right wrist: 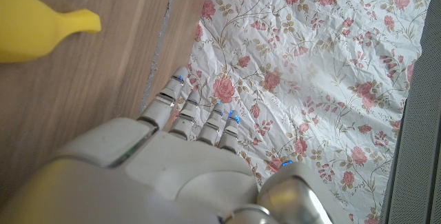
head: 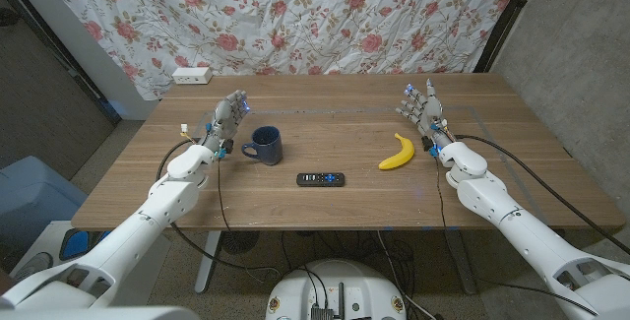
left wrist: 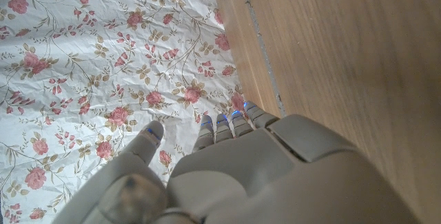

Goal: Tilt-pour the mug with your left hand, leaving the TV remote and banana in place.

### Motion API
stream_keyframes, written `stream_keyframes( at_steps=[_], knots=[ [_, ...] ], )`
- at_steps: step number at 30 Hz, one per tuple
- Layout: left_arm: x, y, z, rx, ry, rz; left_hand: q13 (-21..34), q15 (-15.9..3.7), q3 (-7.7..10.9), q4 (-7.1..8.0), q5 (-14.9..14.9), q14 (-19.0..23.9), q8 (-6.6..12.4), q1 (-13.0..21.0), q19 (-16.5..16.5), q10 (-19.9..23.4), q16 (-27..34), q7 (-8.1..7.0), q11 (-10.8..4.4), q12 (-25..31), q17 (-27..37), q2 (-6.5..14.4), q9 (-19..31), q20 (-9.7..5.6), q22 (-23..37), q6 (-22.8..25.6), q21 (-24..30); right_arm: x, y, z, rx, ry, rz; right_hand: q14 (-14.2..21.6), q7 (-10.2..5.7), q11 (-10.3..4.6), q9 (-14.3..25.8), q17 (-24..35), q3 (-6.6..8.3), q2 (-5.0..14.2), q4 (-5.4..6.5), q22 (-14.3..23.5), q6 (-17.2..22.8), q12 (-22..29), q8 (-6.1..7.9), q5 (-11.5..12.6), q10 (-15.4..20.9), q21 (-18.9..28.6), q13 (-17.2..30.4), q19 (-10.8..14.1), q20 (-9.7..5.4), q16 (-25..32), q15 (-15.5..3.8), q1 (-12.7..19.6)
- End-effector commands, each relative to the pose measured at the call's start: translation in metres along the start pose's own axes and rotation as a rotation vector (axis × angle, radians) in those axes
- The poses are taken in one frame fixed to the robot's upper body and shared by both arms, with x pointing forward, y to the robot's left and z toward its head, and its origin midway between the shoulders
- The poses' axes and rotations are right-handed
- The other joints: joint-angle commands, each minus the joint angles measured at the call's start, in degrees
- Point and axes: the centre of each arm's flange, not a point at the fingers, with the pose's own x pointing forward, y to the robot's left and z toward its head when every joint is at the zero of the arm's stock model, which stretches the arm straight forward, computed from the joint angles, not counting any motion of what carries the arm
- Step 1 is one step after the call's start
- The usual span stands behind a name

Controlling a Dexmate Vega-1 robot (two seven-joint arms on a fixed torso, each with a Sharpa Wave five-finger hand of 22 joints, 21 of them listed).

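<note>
A dark blue mug (head: 265, 145) stands upright left of the table's middle, its handle toward my left hand. My left hand (head: 225, 121) is raised just to the left of the mug, fingers apart and holding nothing; its back (left wrist: 241, 176) is seen in the left wrist view. A black TV remote (head: 321, 178) lies in front of the mug, to its right. A yellow banana (head: 397, 153) lies right of centre, and its tip (right wrist: 41, 27) appears in the right wrist view. My right hand (head: 424, 111) stands open just right of the banana, apart from it.
A white power strip (head: 192, 75) sits at the table's far left corner. A floral curtain (head: 295, 15) hangs behind the wooden table (head: 325, 212). A blue bin (head: 30, 197) stands on the floor to the left.
</note>
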Motion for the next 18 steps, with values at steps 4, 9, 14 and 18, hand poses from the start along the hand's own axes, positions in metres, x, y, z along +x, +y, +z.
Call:
stream_keyframes(
  at_steps=[4,9,14,18],
  knots=[
    [-0.014,0.019,0.005,0.03,0.025,-0.058,0.11,-1.35,0.33,-3.65,-0.77,0.23,0.59,1.81,0.55,1.16,-0.07,-0.74,-1.23,0.37,0.13,-0.25,0.17,-1.62,0.08,0.89,0.02,0.0,0.0,0.0,0.0,0.0,0.0,0.35,-0.36,-0.15,0.12,0.11,0.01,0.54,0.22,0.28,0.07,0.28,0.21,0.26,0.27,0.37,0.22,0.25,0.07,0.31,-2.82,-0.05],
    [-0.018,0.027,0.006,0.04,0.034,-0.094,0.12,-1.73,0.59,-6.53,-1.13,0.48,0.91,3.27,0.75,1.79,-0.05,-1.25,-1.82,0.37,0.15,-1.26,0.19,-1.76,0.06,1.5,-0.04,0.0,0.0,0.0,0.0,0.0,0.0,0.35,-0.36,-0.17,0.12,0.12,0.01,0.54,0.22,0.28,0.08,0.26,0.21,0.26,0.22,0.36,0.22,0.23,0.06,0.31,-2.88,-0.05],
    [-0.022,0.034,0.008,0.058,0.035,-0.122,0.14,-2.08,0.86,-9.41,-1.43,0.8,1.15,4.82,1.06,2.24,-0.01,-1.78,-2.31,0.29,0.18,-2.12,0.21,-1.96,0.06,1.92,-0.05,0.0,0.0,0.0,0.0,0.0,0.0,0.38,-0.36,-0.12,0.12,0.12,0.01,0.54,0.22,0.28,0.08,0.29,0.21,0.26,0.3,0.36,0.22,0.24,0.06,0.32,-2.91,-0.05],
    [-0.024,0.037,0.008,0.075,0.041,-0.156,0.15,-2.11,0.92,-10.58,-1.51,0.94,1.27,5.46,1.16,2.3,0.0,-2.17,-2.68,0.23,0.2,-2.54,0.23,-2.02,0.05,2.18,-0.07,0.0,0.0,0.0,0.0,0.0,0.0,0.35,-0.36,-0.18,0.12,0.12,0.01,0.54,0.22,0.28,0.08,0.26,0.21,0.26,0.23,0.36,0.22,0.22,0.09,0.31,-2.85,-0.05]
  ],
)
